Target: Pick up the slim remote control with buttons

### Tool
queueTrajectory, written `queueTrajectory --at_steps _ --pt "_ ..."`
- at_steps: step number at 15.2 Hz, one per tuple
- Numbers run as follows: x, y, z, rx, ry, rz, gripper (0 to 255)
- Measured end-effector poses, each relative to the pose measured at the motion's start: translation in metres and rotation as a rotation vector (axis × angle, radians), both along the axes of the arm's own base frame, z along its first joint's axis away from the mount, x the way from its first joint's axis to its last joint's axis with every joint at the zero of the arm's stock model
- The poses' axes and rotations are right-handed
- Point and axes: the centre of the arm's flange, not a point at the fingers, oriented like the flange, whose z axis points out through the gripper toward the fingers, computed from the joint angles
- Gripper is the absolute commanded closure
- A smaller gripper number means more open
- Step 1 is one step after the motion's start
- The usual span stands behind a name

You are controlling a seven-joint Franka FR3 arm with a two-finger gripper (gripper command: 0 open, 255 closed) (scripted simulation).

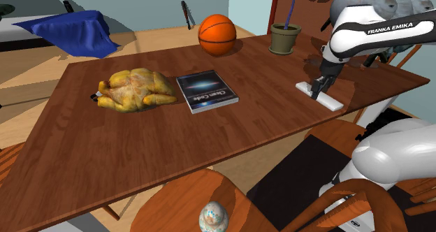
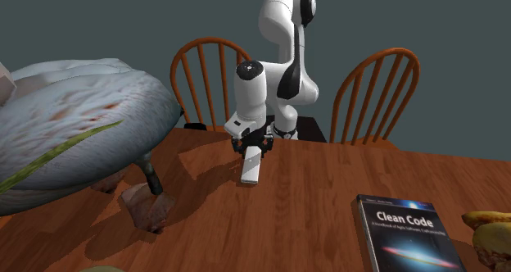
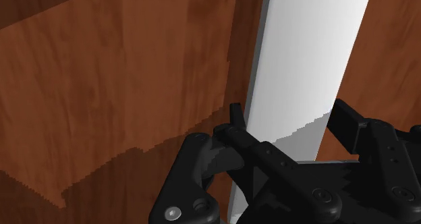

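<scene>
1. Shoulder view: we see the gripper (image 1: 321,88) down on the middle of the remote control (image 1: 330,100), a slim white slab lying flat on the table (image 1: 84,161) near the edge on the view's right. We judge the step to be the grasp itself, with the lift not yet made. The book (image 1: 205,91), the roast chicken (image 1: 135,89), the basketball (image 1: 216,33) and the plant pot (image 1: 285,38) all sit well apart from it, so nothing crowds the hand.

2. Second exterior view: the remote control (image 2: 250,172) points away from the arm, its middle under the gripper (image 2: 254,150) and its underside seemingly on the wood. Two chairs (image 2: 209,74) stand behind the table, clear of the way up.

3. Wrist view: the fingers (image 3: 236,125) flank the remote control (image 3: 303,61) and appear pressed against its two long edges, pinching it across its width. The next move, as we judge it, calls for a firm hold and a straight, level rise. The hold sits near the middle, so neither end should droop or swing much.
</scene>
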Motion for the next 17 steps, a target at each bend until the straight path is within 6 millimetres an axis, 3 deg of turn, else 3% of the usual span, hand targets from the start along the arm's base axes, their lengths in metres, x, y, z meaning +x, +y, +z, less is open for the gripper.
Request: queueTrajectory --at_steps 3,17 --pt "0.000 0.000 0.005 0.001 0.002 0.001 255" --pt "0.000 0.000 0.075 0.001 0.003 0.001 255"
